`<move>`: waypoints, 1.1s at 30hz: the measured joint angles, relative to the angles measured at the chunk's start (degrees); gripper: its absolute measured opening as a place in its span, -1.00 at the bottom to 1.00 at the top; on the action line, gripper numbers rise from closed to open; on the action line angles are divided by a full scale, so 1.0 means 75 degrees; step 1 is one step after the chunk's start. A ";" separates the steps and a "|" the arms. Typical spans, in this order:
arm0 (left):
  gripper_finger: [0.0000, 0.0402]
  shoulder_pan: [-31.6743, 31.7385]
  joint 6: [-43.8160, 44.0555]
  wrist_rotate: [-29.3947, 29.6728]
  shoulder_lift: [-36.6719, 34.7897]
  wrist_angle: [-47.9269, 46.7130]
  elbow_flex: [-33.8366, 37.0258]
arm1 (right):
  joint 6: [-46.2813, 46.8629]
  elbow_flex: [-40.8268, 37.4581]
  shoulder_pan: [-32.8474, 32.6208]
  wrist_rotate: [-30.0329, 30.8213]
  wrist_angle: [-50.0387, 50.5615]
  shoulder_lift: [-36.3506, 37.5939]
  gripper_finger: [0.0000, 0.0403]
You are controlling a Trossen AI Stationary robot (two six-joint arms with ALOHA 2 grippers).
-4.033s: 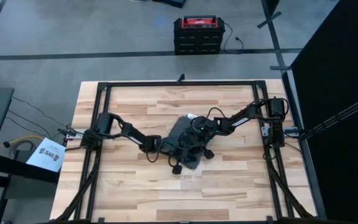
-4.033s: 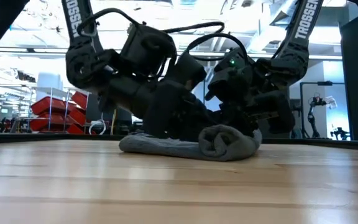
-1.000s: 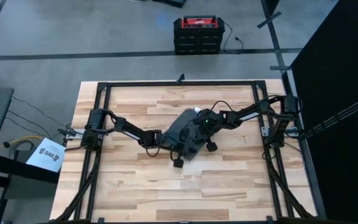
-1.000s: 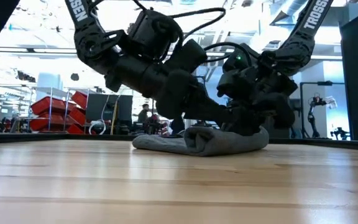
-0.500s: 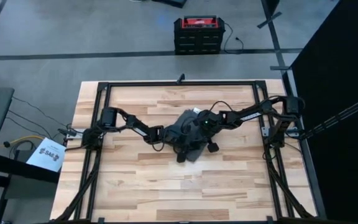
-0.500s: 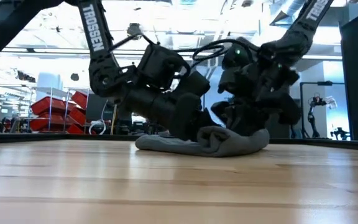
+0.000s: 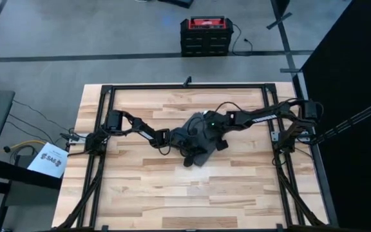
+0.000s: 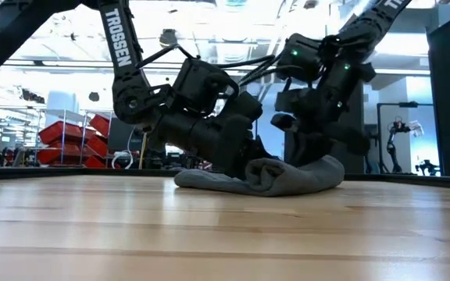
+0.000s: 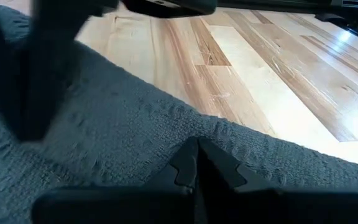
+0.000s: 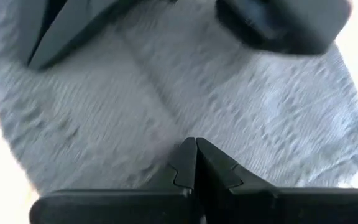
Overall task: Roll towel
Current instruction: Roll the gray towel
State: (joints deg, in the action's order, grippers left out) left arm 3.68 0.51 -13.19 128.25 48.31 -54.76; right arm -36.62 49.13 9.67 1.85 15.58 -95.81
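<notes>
Both arms are in tight over the middle of the table [image 7: 140,193] now, and the towel [image 7: 197,154] sits right there between them, a dark grey bundle a little nearer the far edge than the near one. From table height the towel [image 8: 287,178] shows a thick rolled fold at its centre, with a flat tail trailing off one side and a raised lip at the other end.

The left gripper [image 7: 187,143] is down low against the towel, reaching in from the left edge's side. Its wrist camera has the two fingers [image 9: 188,168] pinched together, tip to tip, pressing on the grey cloth [image 9: 104,143].

The right gripper [image 7: 201,132] comes across from the right edge and hangs just above the towel's far part. Its fingers [image 10: 194,163] are clamped together too, nothing between them, the weave [image 10: 260,118] right beneath.
</notes>
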 joint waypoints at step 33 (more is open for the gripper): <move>-1.00 0.0041 0.0242 -0.0017 0.0000 0.0024 0.0009 | 0.1734 0.0547 -0.0444 0.2193 0.2216 0.1255 -1.00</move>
State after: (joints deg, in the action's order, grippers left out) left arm 3.99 2.33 -13.32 128.25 48.49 -54.70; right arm -23.62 53.23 6.34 18.30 32.21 -86.40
